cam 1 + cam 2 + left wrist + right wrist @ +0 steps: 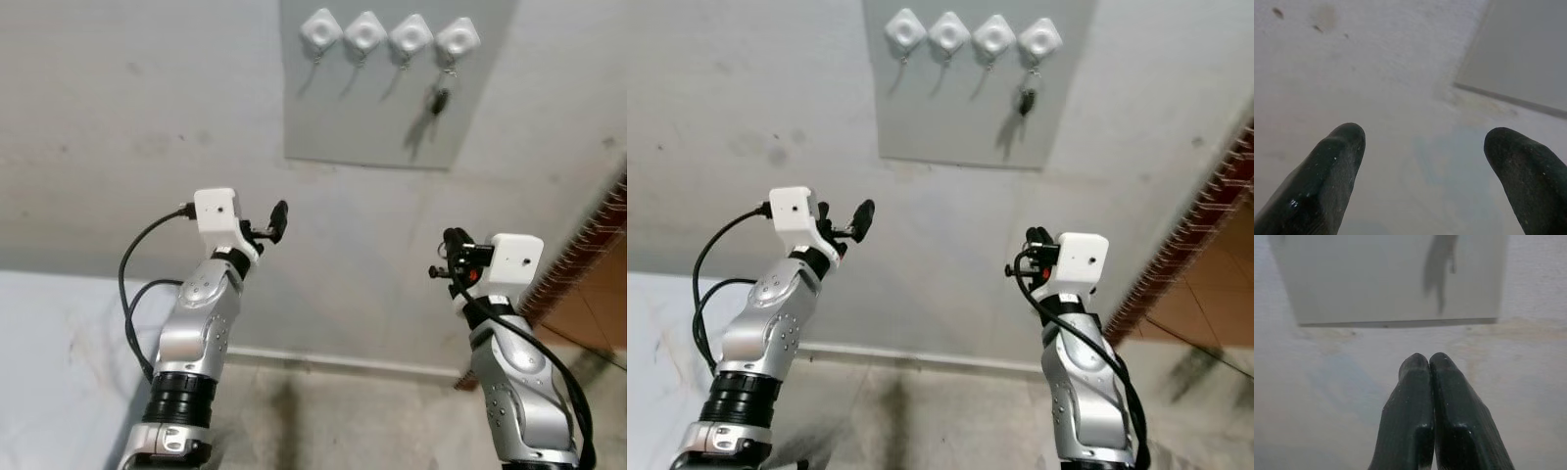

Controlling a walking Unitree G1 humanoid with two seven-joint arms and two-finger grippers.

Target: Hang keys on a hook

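Note:
A grey panel on the wall carries a row of white diamond-shaped hooks. A small dark bunch of keys hangs from the rightmost hook and casts a shadow on the panel. My left gripper is raised below the panel's left corner and is open, with nothing between its fingers. Lower on the right, my right gripper points up at the wall. Its fingers are pressed together and hold nothing. The panel's lower edge lies ahead of them.
Plain grey wall surrounds the panel. A reddish-brown brick edge and tiled floor lie at the right. A skirting board runs along the wall's foot above the concrete floor. A pale surface lies at lower left.

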